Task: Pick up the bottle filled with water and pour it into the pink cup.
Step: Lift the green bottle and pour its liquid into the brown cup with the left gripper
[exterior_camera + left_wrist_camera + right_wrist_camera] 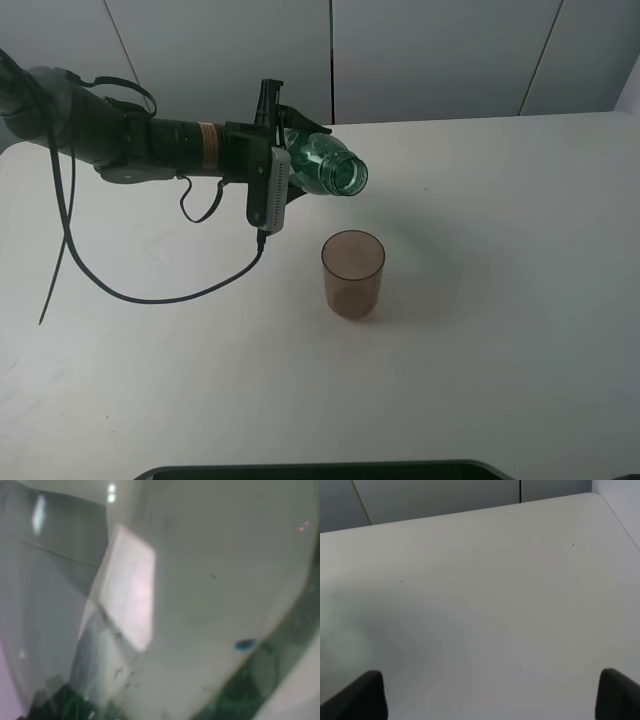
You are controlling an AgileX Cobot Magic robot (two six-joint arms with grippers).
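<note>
The green-tinted bottle [325, 168] is held tipped on its side in the exterior high view, its open mouth pointing right. The mouth hangs above and just behind the pink cup [352, 273], which stands upright on the white table. I see no stream of water between them. My left gripper [285, 150] is shut on the bottle's body. The left wrist view is a blurred close-up through the bottle [245, 690]. My right gripper [490, 699] is open and empty over bare table; only its two dark fingertips [362, 695] show.
The white table [500, 250] ends at grey wall panels behind. The left arm's black cable [150, 292] loops down over the table on the left. A dark edge [320, 468] runs along the table's front.
</note>
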